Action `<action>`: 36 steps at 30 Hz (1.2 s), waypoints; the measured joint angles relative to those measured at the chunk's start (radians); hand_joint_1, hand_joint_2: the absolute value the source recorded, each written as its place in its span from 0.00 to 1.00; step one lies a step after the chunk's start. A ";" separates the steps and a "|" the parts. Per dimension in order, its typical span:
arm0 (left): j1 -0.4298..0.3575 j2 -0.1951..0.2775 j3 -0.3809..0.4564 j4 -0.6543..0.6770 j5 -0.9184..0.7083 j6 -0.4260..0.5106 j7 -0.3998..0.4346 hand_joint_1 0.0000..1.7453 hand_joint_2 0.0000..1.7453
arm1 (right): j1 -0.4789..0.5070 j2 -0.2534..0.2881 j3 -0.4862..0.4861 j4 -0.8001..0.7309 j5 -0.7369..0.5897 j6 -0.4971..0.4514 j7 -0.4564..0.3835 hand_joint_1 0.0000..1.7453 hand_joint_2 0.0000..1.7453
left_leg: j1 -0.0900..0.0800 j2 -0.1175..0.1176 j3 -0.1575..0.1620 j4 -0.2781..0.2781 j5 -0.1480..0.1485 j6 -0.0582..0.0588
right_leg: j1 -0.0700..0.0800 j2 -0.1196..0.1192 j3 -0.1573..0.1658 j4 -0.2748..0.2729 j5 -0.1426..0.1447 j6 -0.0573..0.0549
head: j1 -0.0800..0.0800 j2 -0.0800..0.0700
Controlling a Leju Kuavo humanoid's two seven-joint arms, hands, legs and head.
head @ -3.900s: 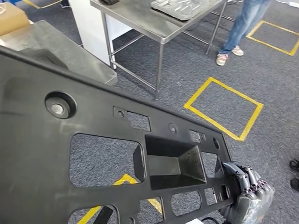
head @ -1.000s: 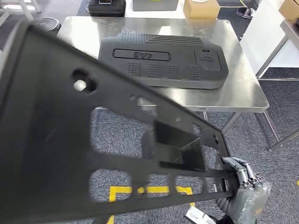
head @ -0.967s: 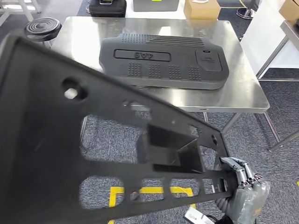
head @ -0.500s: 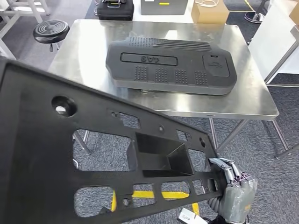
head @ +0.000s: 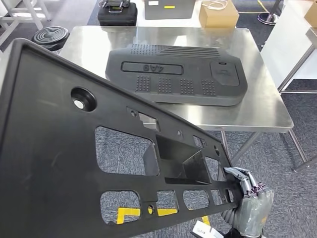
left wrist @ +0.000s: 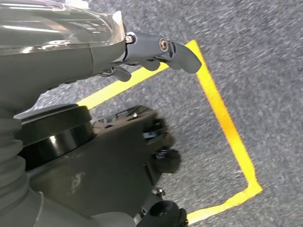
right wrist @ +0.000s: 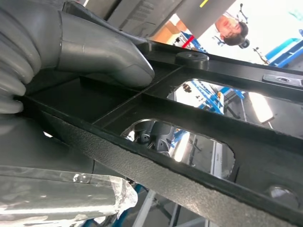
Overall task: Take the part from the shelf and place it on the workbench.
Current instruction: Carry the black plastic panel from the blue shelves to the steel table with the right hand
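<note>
the black panel (head: 56,163) runs off the head view's left and bottom edges, hiding the worktop's (head: 261,99) near-left corner; the left robot hand is empty

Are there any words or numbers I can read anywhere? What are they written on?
"4A9", seen upside down, raised on the black cover lying on the steel workbench.
Small marking on the cover's recessed corner panel: too small to read.
The carried black panel: no writing I can see.

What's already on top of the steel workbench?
A large black ribbed cover panel lies flat on the workbench. The held black frame part hides the bench's near left corner, so anything there can't be seen.
</note>
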 joint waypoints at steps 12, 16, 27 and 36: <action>0.000 0.000 0.001 0.000 -0.004 -0.001 0.000 0.00 1.00 | 0.001 0.003 -0.004 0.001 -0.011 0.000 -0.002 1.00 1.00 | -0.019 -0.008 0.047 -0.024 -0.042 0.058 | 0.007 0.000 -0.170 0.247 -0.042 0.012 | 0.009 0.000; -0.001 -0.004 0.001 0.000 -0.007 -0.003 -0.001 0.00 1.00 | 0.001 0.002 -0.004 0.001 -0.015 0.000 0.001 1.00 1.00 | -0.024 -0.012 0.073 -0.030 -0.062 0.049 | 0.031 0.003 -0.104 0.057 0.069 -0.035 | 0.007 0.000; 0.002 -0.003 0.002 0.000 -0.015 -0.002 -0.001 0.00 1.00 | 0.007 0.000 -0.005 0.008 -0.041 0.000 0.020 1.00 1.00 | 0.001 -0.004 -0.063 0.172 -0.095 -0.005 | 0.010 -0.002 -0.021 -0.017 0.034 -0.034 | 0.003 0.000; -0.001 -0.003 0.010 0.000 -0.022 -0.005 -0.001 0.00 1.00 | 0.001 -0.035 0.038 0.021 -0.068 0.000 0.080 1.00 1.00 | -0.001 -0.001 0.017 -0.018 -0.025 0.032 | 0.001 -0.001 -0.010 0.032 -0.027 0.013 | 0.004 0.000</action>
